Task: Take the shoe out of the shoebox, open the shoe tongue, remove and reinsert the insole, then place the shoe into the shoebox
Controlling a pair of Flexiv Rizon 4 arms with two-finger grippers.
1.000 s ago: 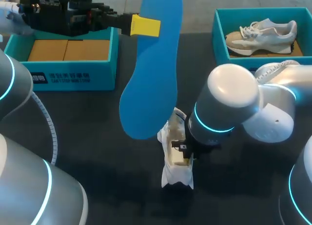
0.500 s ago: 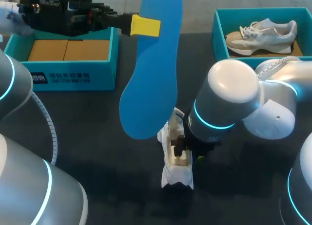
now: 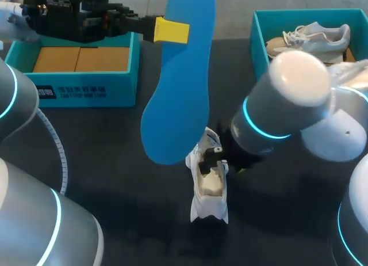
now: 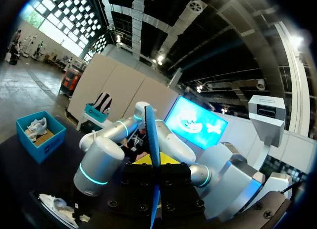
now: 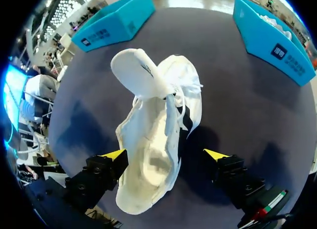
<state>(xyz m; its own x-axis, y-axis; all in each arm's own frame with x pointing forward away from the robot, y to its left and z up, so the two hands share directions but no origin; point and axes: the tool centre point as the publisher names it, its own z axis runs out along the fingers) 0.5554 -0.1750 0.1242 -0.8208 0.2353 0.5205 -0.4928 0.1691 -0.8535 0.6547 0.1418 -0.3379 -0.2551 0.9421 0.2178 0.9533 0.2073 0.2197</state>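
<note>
Left gripper is holding the blue insole up above the table. Its yellow tips are pressing on one long edge near the upper end, so the insole is hanging down, and in the left wrist view it is showing edge-on between the fingers. Right gripper is hovering over the white shoe with fingers spread wide, one at each flank, and is gripping nothing; one tip is coming very near the fabric, the other is clearly apart. The shoe is sitting on the table between the teal shoebox and a second box carrying another shoe, and its tongue is lying pulled forward, leaving the mouth open. I am judging the insole as light, thin and bendy: it is probably going to buckle if pushed from far, so a hold nearer the trailing end, with the toe end leading into the mouth, is looking safer. The shoe is seeming soft and light, likely to slide or collapse under the push, so pinching the stiffer heel or sole sides is looking wiser than taking the loose upper or laces.
</note>
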